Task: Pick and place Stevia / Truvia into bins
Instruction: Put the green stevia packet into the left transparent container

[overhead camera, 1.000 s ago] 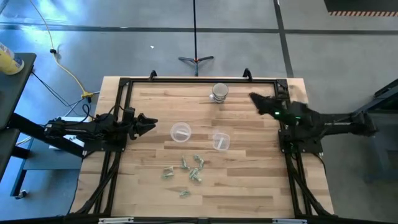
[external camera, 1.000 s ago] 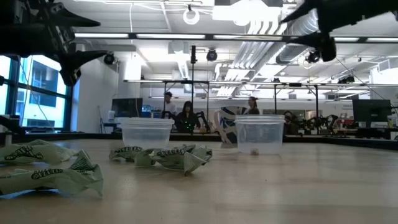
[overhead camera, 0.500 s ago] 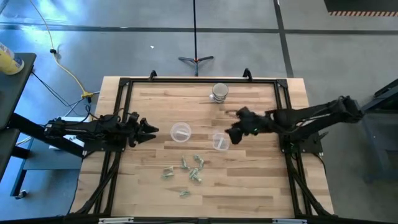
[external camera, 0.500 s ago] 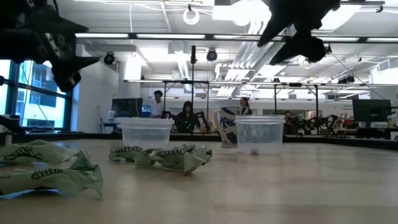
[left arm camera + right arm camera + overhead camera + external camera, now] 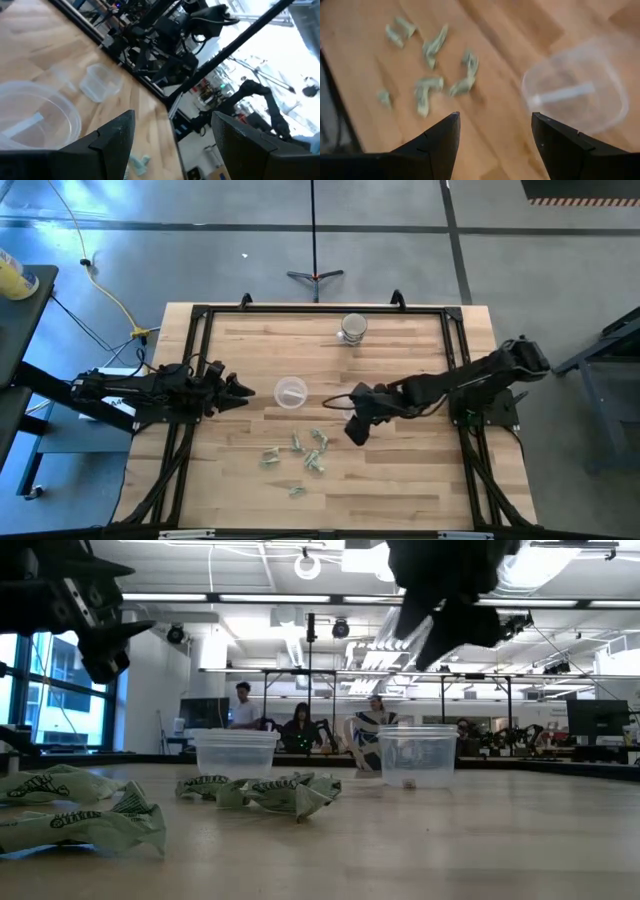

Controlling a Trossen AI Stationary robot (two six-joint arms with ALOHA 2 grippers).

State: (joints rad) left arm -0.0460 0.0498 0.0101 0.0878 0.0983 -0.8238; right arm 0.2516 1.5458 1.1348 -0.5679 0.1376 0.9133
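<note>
Several pale green and white Stevia packets (image 5: 303, 451) lie flat in a loose cluster on the near middle of the table, and also show as packets (image 5: 431, 67) in the right wrist view. The round shallow cup (image 5: 291, 392) stands at the table's middle. The tumbler-like cup (image 5: 417, 755) stands to its right, hidden under my right arm in the high view. My right gripper (image 5: 352, 432) hangs open above the table, just right of the packets. My left gripper (image 5: 245, 390) waits open in the air, left of the round cup.
A greyish jar (image 5: 352, 328) stands near the far edge. A black frame (image 5: 205, 315) runs around the table's edges. Bare wood lies on the near right of the table. People (image 5: 240, 705) sit in the room beyond the far edge.
My right arm has swung from the table's far right corner toward the middle and the near edge. It passed over the tumbler-like cup and now hangs beside the packets. Its gripper has stayed open. The packets and cups have not moved.
</note>
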